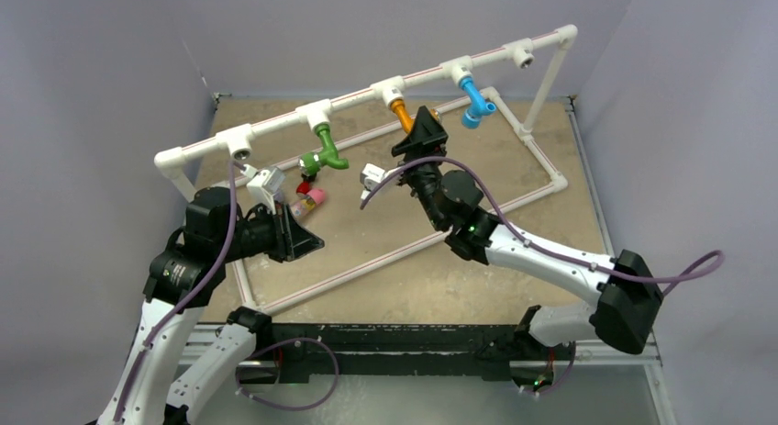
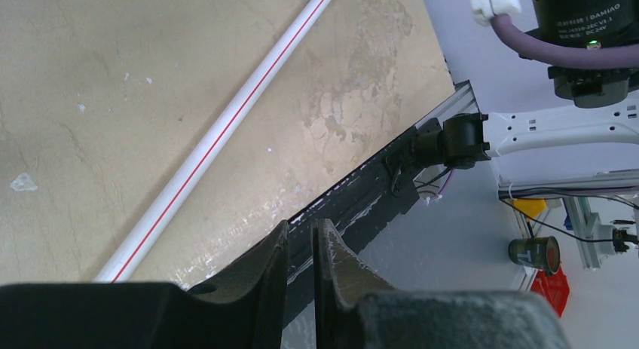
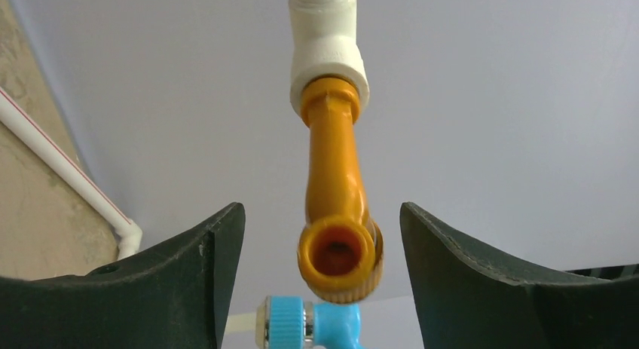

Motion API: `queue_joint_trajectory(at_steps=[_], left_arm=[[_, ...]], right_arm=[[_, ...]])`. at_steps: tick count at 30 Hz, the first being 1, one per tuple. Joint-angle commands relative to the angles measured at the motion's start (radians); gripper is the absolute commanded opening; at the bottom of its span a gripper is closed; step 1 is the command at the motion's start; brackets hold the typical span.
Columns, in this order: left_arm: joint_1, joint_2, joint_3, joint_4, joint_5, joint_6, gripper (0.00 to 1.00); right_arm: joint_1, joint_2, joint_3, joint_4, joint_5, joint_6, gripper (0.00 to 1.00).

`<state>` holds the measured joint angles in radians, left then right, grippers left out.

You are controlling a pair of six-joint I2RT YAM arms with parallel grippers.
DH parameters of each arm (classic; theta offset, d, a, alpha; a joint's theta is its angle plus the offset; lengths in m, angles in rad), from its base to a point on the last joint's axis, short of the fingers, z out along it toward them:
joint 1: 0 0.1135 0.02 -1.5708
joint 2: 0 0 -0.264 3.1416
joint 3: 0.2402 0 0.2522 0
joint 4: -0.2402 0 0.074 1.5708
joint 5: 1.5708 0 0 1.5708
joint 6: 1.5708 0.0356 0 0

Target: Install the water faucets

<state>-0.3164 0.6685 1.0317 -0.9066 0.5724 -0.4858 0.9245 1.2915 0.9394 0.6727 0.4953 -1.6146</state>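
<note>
A white pipe rail (image 1: pixel 353 96) carries three faucets in its tee sockets: green (image 1: pixel 325 145), orange (image 1: pixel 401 115) and blue (image 1: pixel 475 102). My right gripper (image 1: pixel 422 122) is open just below the orange faucet. In the right wrist view the orange faucet (image 3: pixel 335 213) hangs from its white tee (image 3: pixel 328 51) between my spread fingers (image 3: pixel 322 247) without touching them, and the blue faucet (image 3: pixel 309 322) shows behind it. My left gripper (image 1: pixel 312 243) hovers high over the table at the left. In the left wrist view it (image 2: pixel 301 236) is shut and empty.
The tees at the rail's left end (image 1: pixel 240 148) and right end (image 1: pixel 523 54) hold nothing. Small loose pieces, red (image 1: pixel 310 168) and pink (image 1: pixel 315 197), lie under the green faucet. The frame's base pipes (image 1: pixel 367 260) cross the tan table (image 1: pixel 514 177). Grey walls enclose it.
</note>
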Motion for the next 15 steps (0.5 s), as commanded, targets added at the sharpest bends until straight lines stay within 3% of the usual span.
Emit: queue_joint_trajectory(at_steps=[1, 5, 12, 15], left_arm=[[-0.006, 0.002, 0.019, 0.017, 0.001, 0.024, 0.15], [-0.006, 0.002, 0.021, 0.013, -0.002, 0.027, 0.16], [-0.006, 0.002, 0.014, 0.017, -0.004, 0.029, 0.15], [-0.006, 0.002, 0.013, 0.018, -0.005, 0.029, 0.15]], right_arm=[[0.004, 0.050, 0.081, 0.165, 0.059, -0.028, 0.73], [0.004, 0.086, 0.102, 0.188, 0.093, 0.018, 0.54], [0.006, 0.090, 0.101, 0.197, 0.141, 0.173, 0.04], [0.010, 0.091, 0.124, 0.169, 0.185, 0.360, 0.00]])
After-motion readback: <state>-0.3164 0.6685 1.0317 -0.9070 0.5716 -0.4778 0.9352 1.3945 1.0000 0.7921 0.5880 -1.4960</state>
